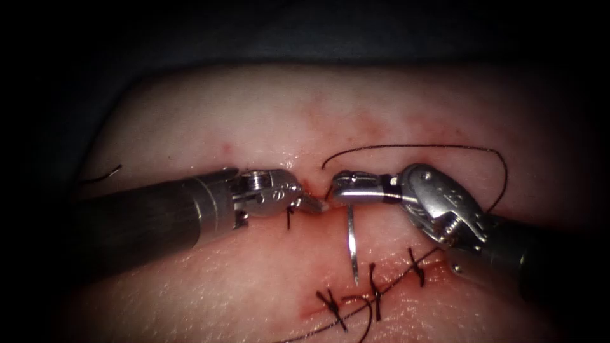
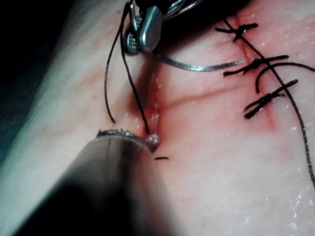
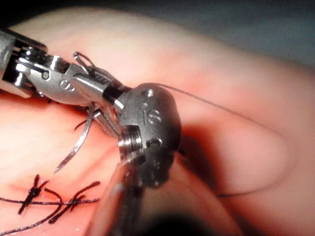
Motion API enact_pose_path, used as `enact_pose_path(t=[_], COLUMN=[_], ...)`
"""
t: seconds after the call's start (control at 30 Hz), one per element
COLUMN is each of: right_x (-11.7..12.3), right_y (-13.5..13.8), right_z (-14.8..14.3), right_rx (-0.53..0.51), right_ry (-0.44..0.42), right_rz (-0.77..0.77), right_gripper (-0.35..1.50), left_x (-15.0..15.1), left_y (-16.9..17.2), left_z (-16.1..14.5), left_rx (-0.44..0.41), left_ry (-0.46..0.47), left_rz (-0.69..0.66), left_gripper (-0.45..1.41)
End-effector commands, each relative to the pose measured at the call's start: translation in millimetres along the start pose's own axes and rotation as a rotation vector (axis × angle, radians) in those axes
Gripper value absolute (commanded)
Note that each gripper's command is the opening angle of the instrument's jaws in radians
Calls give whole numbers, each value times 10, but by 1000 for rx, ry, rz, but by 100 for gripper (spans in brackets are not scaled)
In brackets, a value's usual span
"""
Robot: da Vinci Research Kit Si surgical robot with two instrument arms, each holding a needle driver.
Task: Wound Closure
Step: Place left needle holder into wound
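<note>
Endoscope view: nearest, knotted stitches [image 1: 375, 293] close the cut [image 1: 318, 309]. Above them the needle [image 1: 351, 248] hangs free of the tissue [image 1: 267, 114] (point down), its upper end clamped in the right tool [image 1: 337, 190]. Left tool [image 1: 314, 204] jaws pinch the tissue edge; thread [image 1: 445, 148] loops beyond.

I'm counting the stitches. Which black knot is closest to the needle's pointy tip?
The middle knot of three; the needle, held by the right tool, points just left of it.
</note>
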Motion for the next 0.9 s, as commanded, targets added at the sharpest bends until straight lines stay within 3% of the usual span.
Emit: enact_pose_path(t=[0.03,0.3,0.53,0.57,0.6,0.73,0.77,0.9], right_x=[0,1,-7,-6,-6,-6,-7,-7], right_y=[9,32,56,58,58,58,58,58], right_z=[13,20,31,33,33,35,35,35], right_rx=[-5,-32,-46,-45,-45,-46,-40,-46], right_ry=[9,44,74,88,88,100,115,123], right_rz=[-28,-175,-259,-284,-284,-336,-381,-421], right_gripper=[-35,-35,-35,-35,-35,-35,-35,-35], left_x=[3,-2,6,8,8,8,8,10], left_y=[-10,-14,10,12,12,13,12,13], left_z=[5,13,15,15,15,14,12,11], left_rx=[-6,-52,-175,-191,-191,-203,-209,-217], left_ry=[-7,-61,-36,-35,-35,-35,-33,-32], left_rz=[-3,-2,-3,-2,-2,-30,-35,-41], left_gripper=[-45,-45,-45,-25,-25,9,26,42])
